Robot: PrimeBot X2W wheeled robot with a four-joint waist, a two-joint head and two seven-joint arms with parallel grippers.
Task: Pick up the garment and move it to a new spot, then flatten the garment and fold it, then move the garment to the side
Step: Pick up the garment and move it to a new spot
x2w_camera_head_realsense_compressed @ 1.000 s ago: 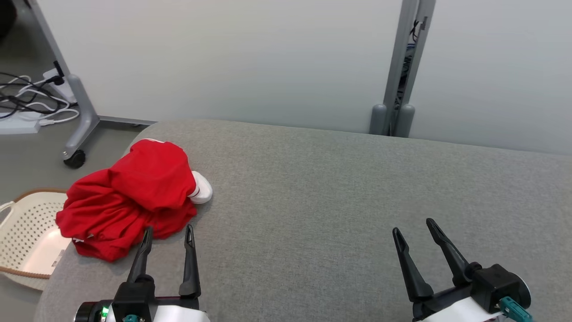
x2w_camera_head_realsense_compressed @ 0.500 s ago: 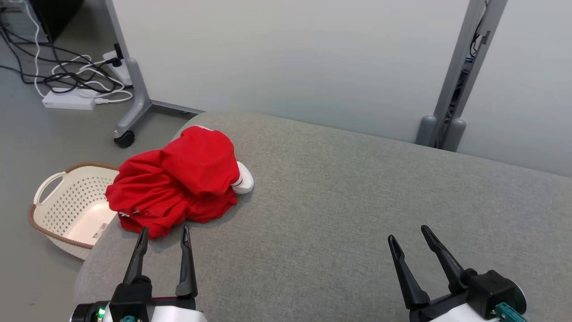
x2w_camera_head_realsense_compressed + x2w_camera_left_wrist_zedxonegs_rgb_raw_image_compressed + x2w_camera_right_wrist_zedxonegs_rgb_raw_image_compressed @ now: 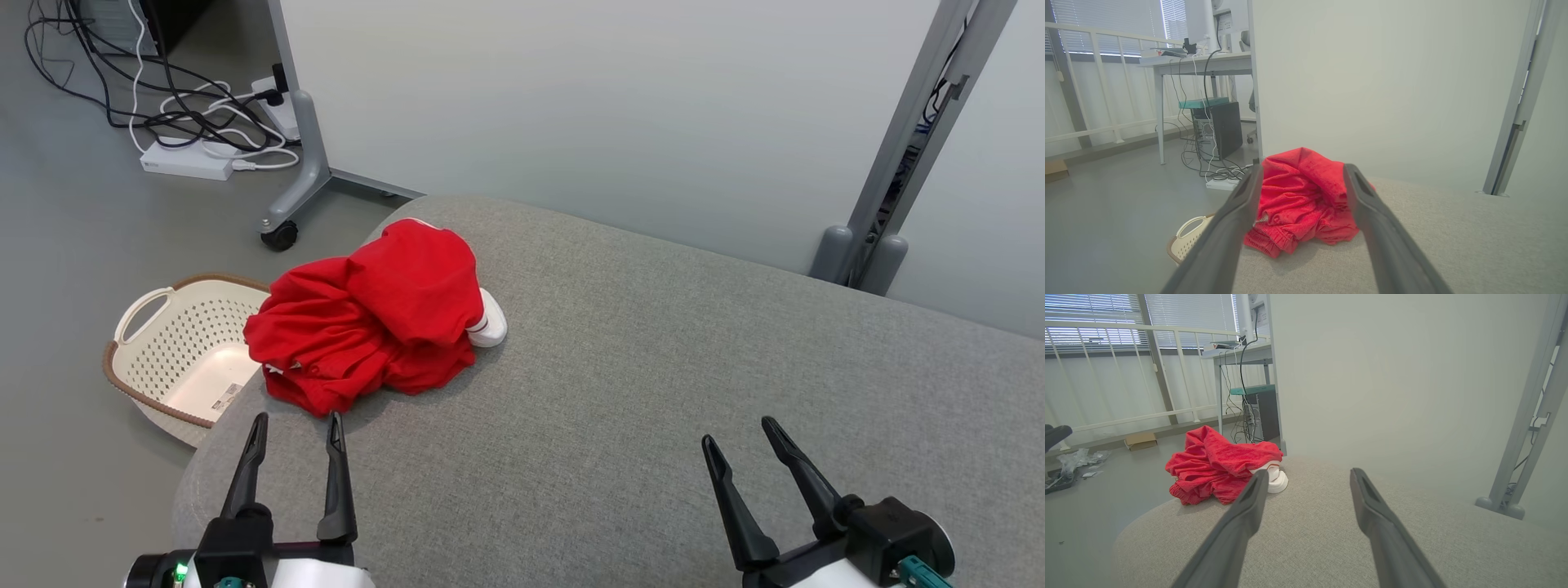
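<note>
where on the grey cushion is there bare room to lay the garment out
Bare: the grey cushion from the red garment rightward, between the wall and the right gripper. Crowded: its left corner, where the garment sits ahead of the left gripper.

- Basket (image 3: 180, 335), left of garment (image 3: 367, 318): side nearest the garment hidden by it and the cushion (image 3: 653, 392) edge; label (image 3: 227, 394) inside too small to read.
- White piece (image 3: 492, 322) at garment's right: mostly tucked under its folds.
- Garment type: cannot tell.
</note>
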